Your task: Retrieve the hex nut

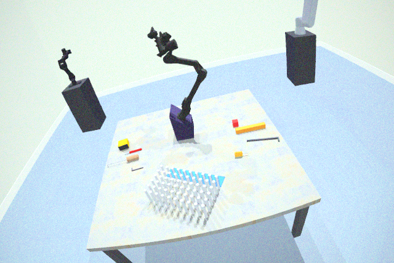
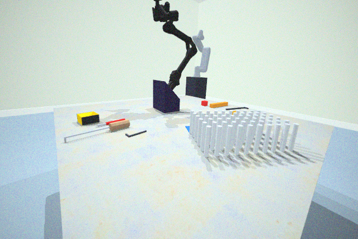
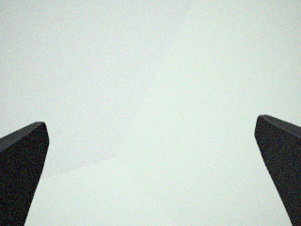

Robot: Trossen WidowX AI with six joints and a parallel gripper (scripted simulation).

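My gripper is open and empty, raised high above the table and turned toward bare wall and ceiling. White spacers stand upright in a dense field. The blue taped strip runs along their robot-facing side. I cannot see the nut. A wooden-handled long hook, a red-handled tool and a small black L-shaped key lie left. A long dark hooked bar and a short orange-handled tool lie right.
A yellow and black block lies at the left. A red cube and a long orange bar lie at the back right. The purple arm base stands behind the strip.
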